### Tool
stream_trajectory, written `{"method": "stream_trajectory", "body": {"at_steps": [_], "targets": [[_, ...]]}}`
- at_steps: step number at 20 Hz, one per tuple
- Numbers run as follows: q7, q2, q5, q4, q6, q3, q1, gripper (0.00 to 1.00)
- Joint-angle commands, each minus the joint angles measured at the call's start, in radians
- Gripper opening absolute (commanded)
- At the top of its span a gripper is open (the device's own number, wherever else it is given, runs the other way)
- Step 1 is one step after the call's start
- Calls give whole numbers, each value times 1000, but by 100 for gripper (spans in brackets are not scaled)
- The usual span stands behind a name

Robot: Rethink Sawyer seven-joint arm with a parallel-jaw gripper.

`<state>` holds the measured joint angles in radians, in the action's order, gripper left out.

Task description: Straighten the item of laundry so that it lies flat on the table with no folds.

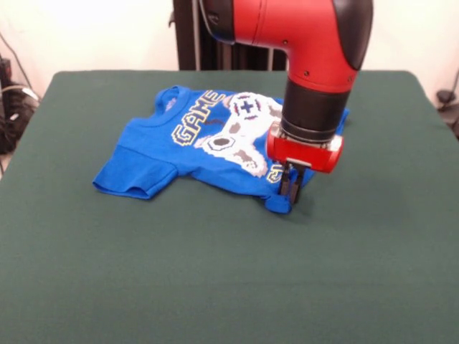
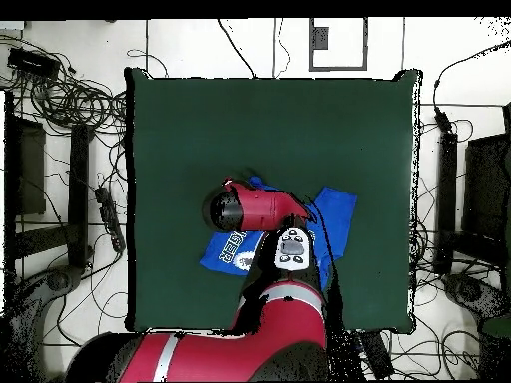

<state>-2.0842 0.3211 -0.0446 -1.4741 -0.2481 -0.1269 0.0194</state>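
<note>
While tool (image 1: 290, 188) pinches hem, T-shirt (image 1: 208, 143) neck leftward

The table (image 1: 215, 287) wore a dark green cloth — matt, felt-like, with a faint nap and no shine. On it, the shirt (image 1: 154, 154) looked like soft knitted cotton, bright blue and dull in finish, rumpled at its edges; its print (image 1: 240, 132) sat flat and slightly chalky, white and grey, with yellow-edged letters beside it. Above the shirt, the arm (image 1: 308, 36) had smooth red shells, glossy enough to catch the light, joined by black sections of a duller, satin look. The gripper (image 1: 290, 188), at the shirt's hem, seemed hard black plastic — matt. Seen from overhead, the arm's red casing (image 2: 264, 209) showed the same polished sheen.
</note>
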Motion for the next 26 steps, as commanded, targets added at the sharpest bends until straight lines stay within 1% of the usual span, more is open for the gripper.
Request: {"method": "stream_trajectory", "body": {"at_steps": [1, 2, 4, 6, 13, 17, 18, 22, 26], "targets": [[-175, 24, 32, -39, 71, 34, 10, 0], [-158, 61, 30, -33, 28, 27, 18, 0], [-127, 86, 28, -17, -32, 38, 15, 0], [-98, 91, 33, -1, -77, 70, -1, 0], [-59, 106, 46, 59, -148, 131, -22, 0], [-71, 95, 54, 86, -152, 142, -14, 0], [-71, 82, 52, 106, -143, 138, -11, 0], [-41, 18, 52, 170, -110, 196, -39, 0], [-91, -2, 73, 227, -139, 164, 6, 0]]}}
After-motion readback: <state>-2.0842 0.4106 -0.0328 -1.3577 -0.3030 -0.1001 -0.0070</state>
